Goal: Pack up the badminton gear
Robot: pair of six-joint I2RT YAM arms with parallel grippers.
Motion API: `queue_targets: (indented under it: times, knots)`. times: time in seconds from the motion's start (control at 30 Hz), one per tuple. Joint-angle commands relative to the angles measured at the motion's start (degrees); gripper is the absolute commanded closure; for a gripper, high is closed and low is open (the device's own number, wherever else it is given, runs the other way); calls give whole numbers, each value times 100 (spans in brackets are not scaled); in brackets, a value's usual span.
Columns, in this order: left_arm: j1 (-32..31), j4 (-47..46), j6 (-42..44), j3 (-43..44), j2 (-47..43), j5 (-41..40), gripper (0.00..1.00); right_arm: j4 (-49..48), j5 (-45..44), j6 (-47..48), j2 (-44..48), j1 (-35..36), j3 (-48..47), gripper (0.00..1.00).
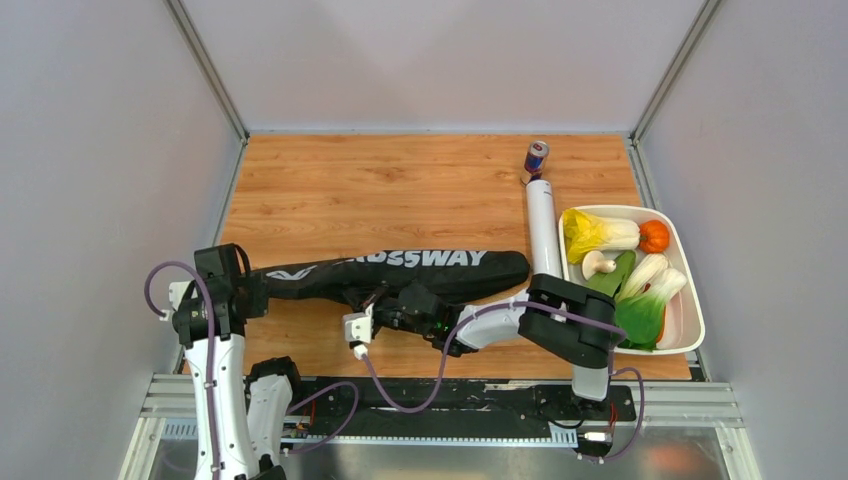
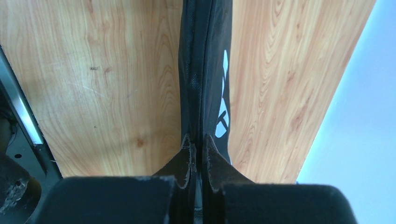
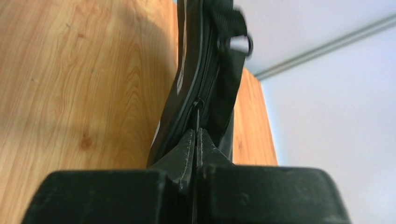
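Observation:
The long black "CROSSWAY" racket bag (image 1: 400, 268) lies across the table. Its zipper edge (image 3: 205, 79) faces my right wrist camera. My left gripper (image 1: 250, 290) is shut on the narrow left end of the bag (image 2: 203, 70), with fabric pinched between its fingertips (image 2: 189, 151). My right gripper (image 1: 378, 300) is at the bag's near side around the middle. Its jaws (image 3: 195, 133) are shut on the thin zipper pull (image 3: 198, 108). The white tube (image 1: 543, 232) lies just past the bag's right end. Rackets and shuttlecocks are out of view.
A red-and-blue drink can (image 1: 536, 157) stands at the far end of the tube. A white tray (image 1: 690, 300) of vegetables sits at the right edge. Grey walls enclose the wooden table (image 1: 380, 190) on three sides.

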State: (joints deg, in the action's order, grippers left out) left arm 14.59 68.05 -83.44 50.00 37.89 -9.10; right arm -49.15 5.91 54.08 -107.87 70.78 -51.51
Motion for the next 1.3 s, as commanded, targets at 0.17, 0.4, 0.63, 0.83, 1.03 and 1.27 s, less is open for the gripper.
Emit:
queue_targets:
  times: [0.17, 0.4, 0.63, 0.83, 1.03, 1.27]
  knots:
    - [-1, 40, -234, 1013, 269, -691, 100, -436, -1863, -1074, 404, -112, 774, 100]
    - [0, 398, -278, 1886, 560, -1517, 100, -715, -2934, -1727, 734, -552, 1266, 100]
    - [-4, 688, -370, 2617, 762, -2002, 100, -416, -3062, -2465, 1204, -1484, 1598, 100]
    - [-4, 966, -321, 3315, 1047, -2450, 100, -1, -3028, -3208, 1294, -2508, 1791, 100]
    - [0, 1126, -231, 3767, 1244, -2220, 100, 647, -2579, -3875, 1230, -3125, 1482, 100]
    - [0, 1431, -213, 4275, 1335, -2440, 100, 1781, -2297, -4898, 924, -3774, 904, 100]
